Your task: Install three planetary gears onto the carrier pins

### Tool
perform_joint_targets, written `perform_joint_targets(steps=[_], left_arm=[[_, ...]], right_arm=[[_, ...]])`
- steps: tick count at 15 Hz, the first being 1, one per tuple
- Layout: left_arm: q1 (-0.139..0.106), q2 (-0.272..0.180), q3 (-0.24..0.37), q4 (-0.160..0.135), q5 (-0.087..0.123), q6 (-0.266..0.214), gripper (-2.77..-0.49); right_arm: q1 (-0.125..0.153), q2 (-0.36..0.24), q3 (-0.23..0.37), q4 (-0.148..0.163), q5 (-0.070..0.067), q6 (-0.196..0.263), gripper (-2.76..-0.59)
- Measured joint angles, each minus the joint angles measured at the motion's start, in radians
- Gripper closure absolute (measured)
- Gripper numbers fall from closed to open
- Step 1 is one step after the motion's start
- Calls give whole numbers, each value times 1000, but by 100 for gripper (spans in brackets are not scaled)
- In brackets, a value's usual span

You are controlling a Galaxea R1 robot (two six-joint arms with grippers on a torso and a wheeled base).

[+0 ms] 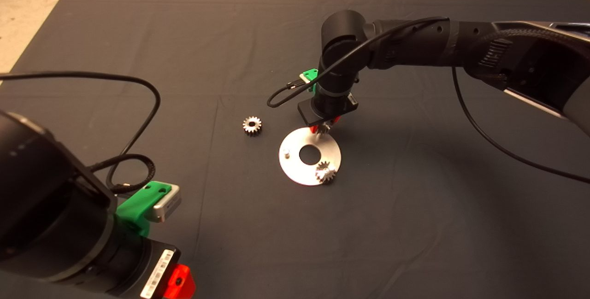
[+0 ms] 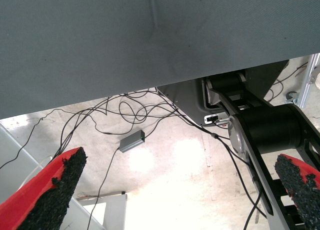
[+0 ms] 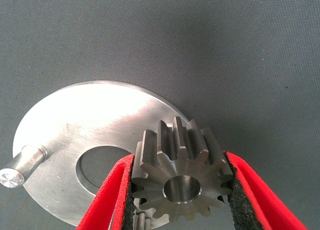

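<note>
Right gripper clamped on a planetary gear above the disc; bore likely to miss unseen pin, jamming.

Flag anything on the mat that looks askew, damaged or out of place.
Nothing stands out. One gear sits on the disc, one gear lies on the mat, and the right gripper holds a third gear over the disc.

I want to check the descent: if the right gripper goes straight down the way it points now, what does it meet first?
Probably the round carrier disc: the right gripper, shut on a planetary gear, hangs over its far edge. Whether a pin sits directly below is hidden.
</note>
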Motion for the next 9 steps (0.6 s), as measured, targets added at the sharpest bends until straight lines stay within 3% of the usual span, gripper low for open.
perform_joint_targets(steps=[9], left_arm=[[0,0,0,0,0,0,-275]], right_arm=[[0,8,0,15,-1,0,-107]])
